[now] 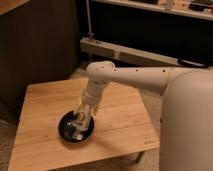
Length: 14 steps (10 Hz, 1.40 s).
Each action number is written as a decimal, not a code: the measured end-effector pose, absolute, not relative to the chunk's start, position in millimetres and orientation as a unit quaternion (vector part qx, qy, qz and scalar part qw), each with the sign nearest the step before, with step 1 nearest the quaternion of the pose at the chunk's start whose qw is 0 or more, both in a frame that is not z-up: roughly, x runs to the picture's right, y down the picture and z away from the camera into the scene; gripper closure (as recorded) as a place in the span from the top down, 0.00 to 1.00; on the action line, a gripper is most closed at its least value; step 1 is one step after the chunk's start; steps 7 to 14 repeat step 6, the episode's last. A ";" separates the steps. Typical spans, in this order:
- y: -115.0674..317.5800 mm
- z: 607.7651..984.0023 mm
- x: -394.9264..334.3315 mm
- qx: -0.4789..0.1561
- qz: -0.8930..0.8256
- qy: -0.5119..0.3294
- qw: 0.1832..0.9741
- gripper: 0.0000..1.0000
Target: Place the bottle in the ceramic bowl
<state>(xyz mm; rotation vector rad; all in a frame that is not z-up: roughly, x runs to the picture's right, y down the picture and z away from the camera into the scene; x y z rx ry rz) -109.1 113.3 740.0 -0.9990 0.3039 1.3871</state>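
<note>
The black ceramic bowl (64, 131) sits on the front left part of a low wooden table (120, 125). My gripper (80, 123) reaches down from the white arm over the bowl, slightly tilted. It is open at the small white bottle (77, 131), whose lower end sits inside the bowl, at or just above its bottom. The gripper hides most of the bottle.
A dark cabinet (40, 45) stands behind the table on the left. A grey metal rail (130, 52) runs along the floor at the back. My white body (187, 125) fills the right side. Speckled floor surrounds the table.
</note>
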 end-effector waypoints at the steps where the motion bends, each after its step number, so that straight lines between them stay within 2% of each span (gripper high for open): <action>1: 115.5 741.1 -114.4 -0.446 0.606 0.132 0.645 0.80; 14: 115.6 740.3 -112.6 -0.446 0.606 0.133 0.646 0.80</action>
